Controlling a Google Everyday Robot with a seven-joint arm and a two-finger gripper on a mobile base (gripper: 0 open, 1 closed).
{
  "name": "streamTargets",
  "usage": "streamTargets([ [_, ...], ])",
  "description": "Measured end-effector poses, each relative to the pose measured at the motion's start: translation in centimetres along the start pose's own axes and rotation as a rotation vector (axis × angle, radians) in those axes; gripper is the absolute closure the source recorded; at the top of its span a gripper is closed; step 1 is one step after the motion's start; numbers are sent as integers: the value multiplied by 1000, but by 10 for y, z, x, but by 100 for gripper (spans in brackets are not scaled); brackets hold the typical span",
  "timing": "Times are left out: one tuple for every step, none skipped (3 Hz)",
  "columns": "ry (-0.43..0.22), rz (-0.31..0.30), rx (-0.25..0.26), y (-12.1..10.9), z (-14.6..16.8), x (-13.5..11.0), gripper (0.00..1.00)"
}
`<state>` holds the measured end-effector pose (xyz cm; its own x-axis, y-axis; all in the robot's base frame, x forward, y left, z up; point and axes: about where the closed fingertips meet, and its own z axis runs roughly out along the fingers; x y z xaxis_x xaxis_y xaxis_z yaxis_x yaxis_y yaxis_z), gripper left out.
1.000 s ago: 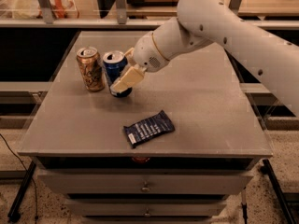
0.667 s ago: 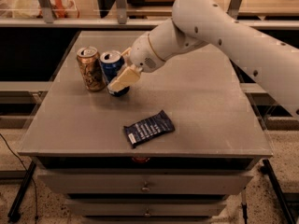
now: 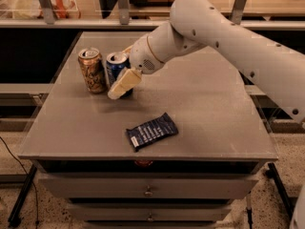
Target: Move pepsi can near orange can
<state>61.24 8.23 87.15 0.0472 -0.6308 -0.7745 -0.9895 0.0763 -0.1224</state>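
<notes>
The pepsi can (image 3: pixel 115 67), dark blue with a silver top, stands upright on the grey table (image 3: pixel 205 113) at its back left. The orange can (image 3: pixel 92 70), tan-orange with pale markings, stands upright just left of it, a narrow gap between them. My gripper (image 3: pixel 120 74) reaches in from the right and is open around the pepsi can, with one cream finger (image 3: pixel 124 83) across its front and the other behind it. The lower part of the pepsi can is hidden by the front finger.
A flat dark-blue snack wrapper (image 3: pixel 151 130) lies near the table's front edge, in the middle. My white arm (image 3: pixel 224 37) spans the back right of the table. Drawers sit under the tabletop, and a shelf rail runs behind it.
My gripper has opened and shifted a little, and the pepsi can is still beside the orange can. The orange can and the wrapper have not moved.
</notes>
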Motion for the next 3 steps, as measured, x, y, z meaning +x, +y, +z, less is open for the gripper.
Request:
streamTargets([
  [7, 7, -6, -3, 3, 3, 0],
  [34, -16, -6, -13, -7, 13, 0],
  [71, -40, 7, -26, -28, 26, 0],
])
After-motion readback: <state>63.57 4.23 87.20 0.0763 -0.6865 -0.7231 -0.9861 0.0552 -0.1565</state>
